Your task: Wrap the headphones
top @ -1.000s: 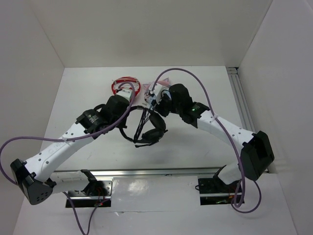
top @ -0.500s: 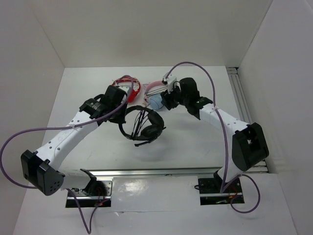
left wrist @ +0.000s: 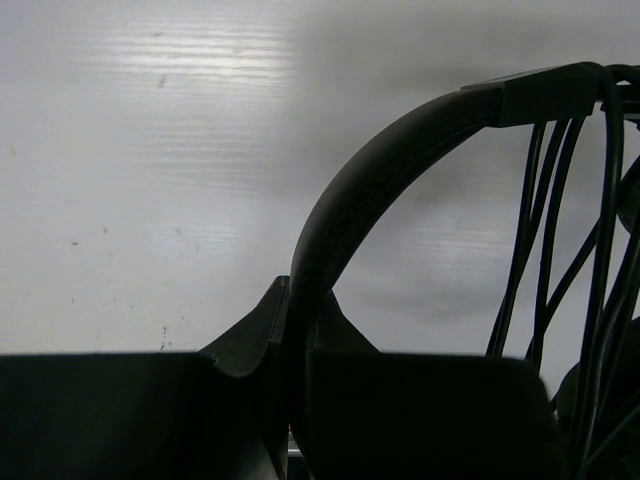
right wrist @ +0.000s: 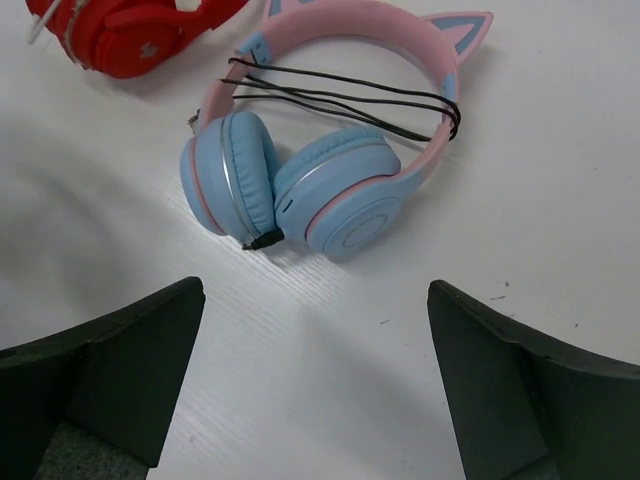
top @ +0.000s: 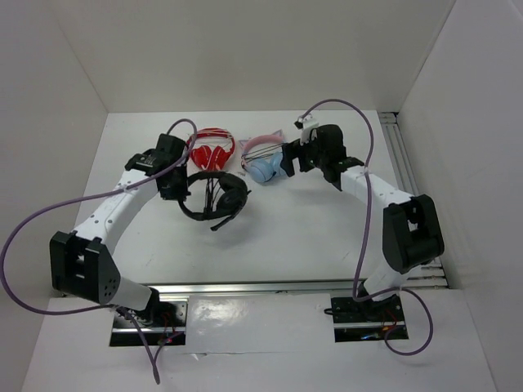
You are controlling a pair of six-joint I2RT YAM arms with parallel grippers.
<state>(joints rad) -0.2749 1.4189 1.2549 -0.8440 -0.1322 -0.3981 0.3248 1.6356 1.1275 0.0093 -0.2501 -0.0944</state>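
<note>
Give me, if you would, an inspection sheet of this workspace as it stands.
Surface: white table, a few small specks.
Job's things: black headphones, cable strung under the headband.
Clutter: red headphones and cat-ear headphones at the far side.
Grippers: left pincer shut on the black headphones' headband; right pincer open, empty, above the cat-ear headphones.
Cables: purple arm cables loop freely.
Surroundings: white walls; metal rail on the right.

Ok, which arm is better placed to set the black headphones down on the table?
Left, probably. The left gripper is shut on the headband of the black headphones, so it already carries them. The right gripper is open and empty, above the cat-ear headphones.
</note>
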